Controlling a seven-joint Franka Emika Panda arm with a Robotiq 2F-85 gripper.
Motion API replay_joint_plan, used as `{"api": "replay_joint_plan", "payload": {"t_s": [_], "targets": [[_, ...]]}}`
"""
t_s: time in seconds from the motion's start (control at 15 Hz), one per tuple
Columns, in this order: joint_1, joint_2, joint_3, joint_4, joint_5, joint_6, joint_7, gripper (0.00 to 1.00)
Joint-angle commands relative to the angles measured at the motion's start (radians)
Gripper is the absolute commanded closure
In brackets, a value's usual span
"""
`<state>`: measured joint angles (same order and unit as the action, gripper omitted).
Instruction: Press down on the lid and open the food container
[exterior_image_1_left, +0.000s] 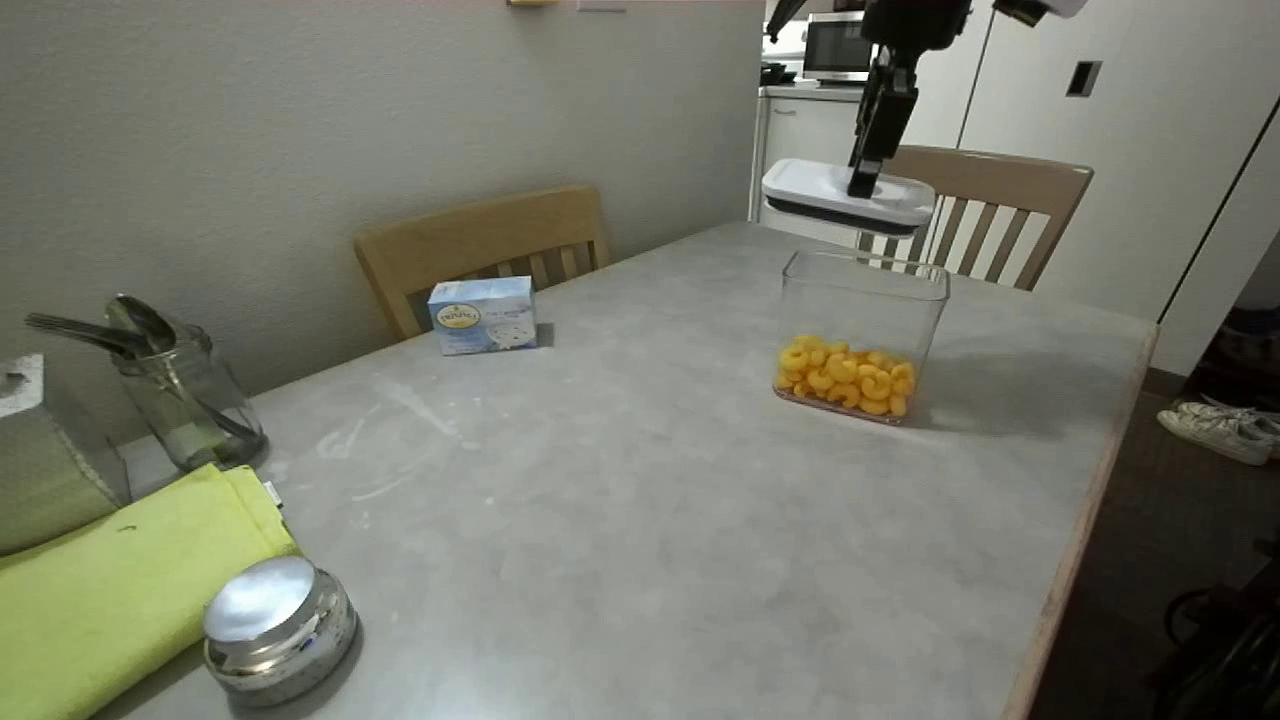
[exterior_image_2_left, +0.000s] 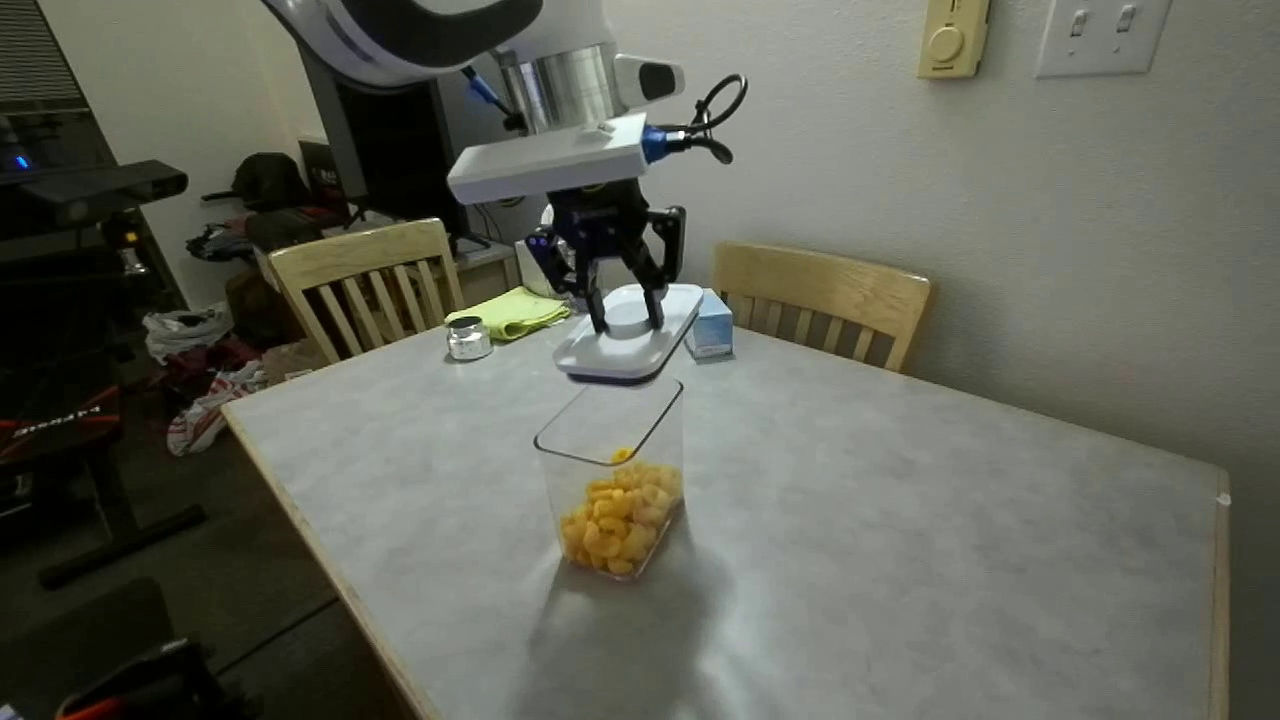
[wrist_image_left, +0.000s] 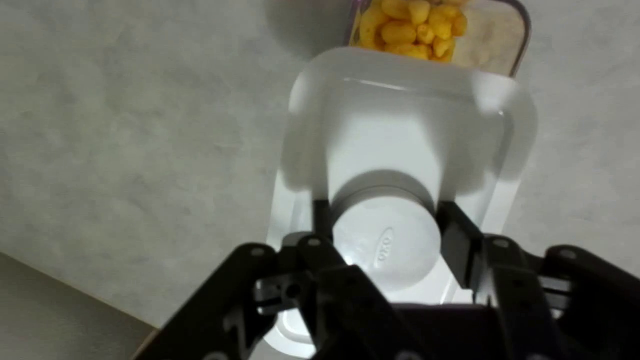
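My end effector pinches the lid by its button, aloft, apart from the food container on the tabletop; I judge the lid light, stiff, slick, best held there.

Gap between lid and food container; gripper blocks space above lid; worktop passable around food container; box, tin well apart.

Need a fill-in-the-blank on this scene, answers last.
The gripper holds the lid, its round button clamped ____ the fingers.
Of lid and food container, the one on the table is the ____.
The small box is pale ____.
Each exterior view shows ____ wooden chairs.
Missing words: between; food container; blue; two.
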<state>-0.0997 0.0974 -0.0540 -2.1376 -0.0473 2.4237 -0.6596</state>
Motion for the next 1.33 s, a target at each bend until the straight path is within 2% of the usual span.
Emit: {"api": "replay_joint_plan", "payload": {"t_s": [0.0,0.27,0.67,0.8,1.0,1.27], "targets": [[0.01,-0.016,0.015,0.031,0.028,-0.038,-0.011,0.7],[0.032,0.006,0.038,0.041,0.048,-0.036,-0.004,0.7],[0.085,0.062,0.085,0.048,0.036,-0.013,0.099,0.7],[0.108,0.099,0.1,0.055,0.016,0.009,0.183,0.7],[0.148,0.177,0.099,0.067,-0.057,0.059,0.377,0.7],[0.198,0.294,0.062,0.083,-0.166,0.129,0.623,0.7]]}}
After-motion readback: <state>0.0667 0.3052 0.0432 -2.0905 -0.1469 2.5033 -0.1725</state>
